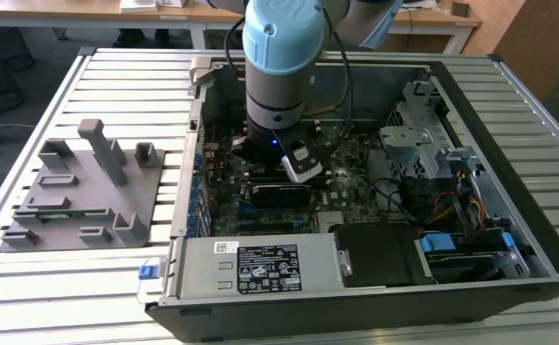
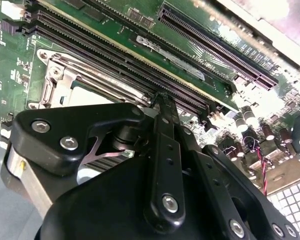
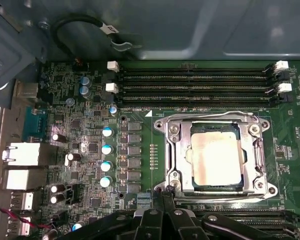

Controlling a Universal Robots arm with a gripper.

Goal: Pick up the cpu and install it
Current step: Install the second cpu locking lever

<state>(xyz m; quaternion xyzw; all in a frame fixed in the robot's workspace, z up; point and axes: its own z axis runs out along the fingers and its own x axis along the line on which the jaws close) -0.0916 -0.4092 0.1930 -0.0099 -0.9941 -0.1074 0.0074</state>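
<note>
Cpu (image 3: 215, 159) sits in the motherboard socket (image 3: 172, 155)

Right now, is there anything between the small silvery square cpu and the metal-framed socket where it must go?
Nothing visible. In the first wrist view the small silvery square cpu already lies inside the metal-framed socket, with the black gripper at the frame's edge, off the chip.

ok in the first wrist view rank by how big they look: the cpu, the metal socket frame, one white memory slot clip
1. metal socket frame, which surrounds the cpu
2. cpu, seated inside the frame
3. white memory slot clip, by far the smallest
</note>
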